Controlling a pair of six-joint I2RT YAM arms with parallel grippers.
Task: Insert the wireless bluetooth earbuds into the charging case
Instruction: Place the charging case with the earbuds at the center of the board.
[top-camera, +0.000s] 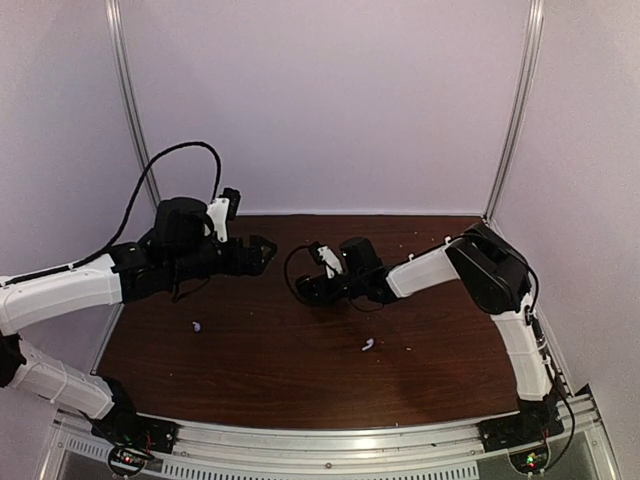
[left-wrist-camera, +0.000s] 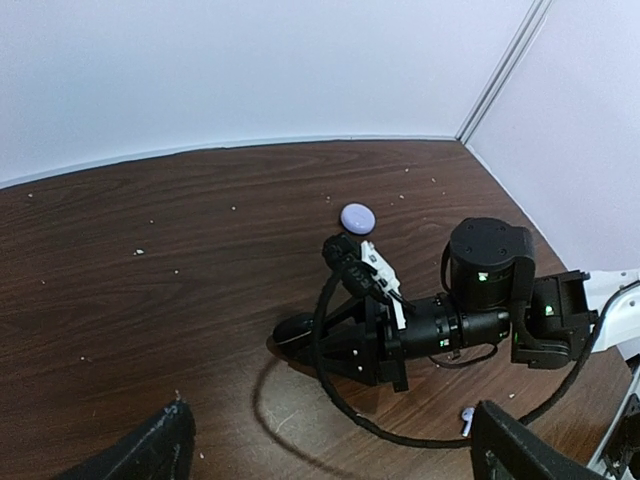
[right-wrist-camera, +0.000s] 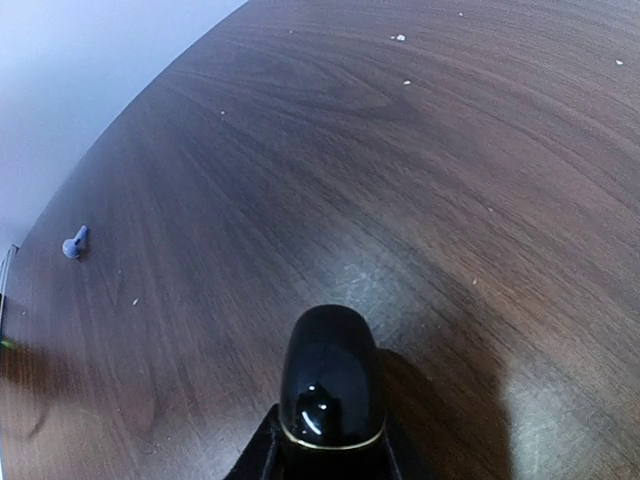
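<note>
Your left pincer (top-camera: 268, 250) is wide open, right pincer (top-camera: 305, 290) is clamped on a black oval (right-wrist-camera: 330, 380); pinch those tiny, probably slick earbuds (top-camera: 367, 346) across the bulb.

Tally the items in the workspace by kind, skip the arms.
earbuds: 2
charging case: 1
black oval object: 1
total: 4

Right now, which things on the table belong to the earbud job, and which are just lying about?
For the job: left earbud, right earbud, lavender charging case.
Just about: black oval object in the right claw, pale crumbs.
</note>
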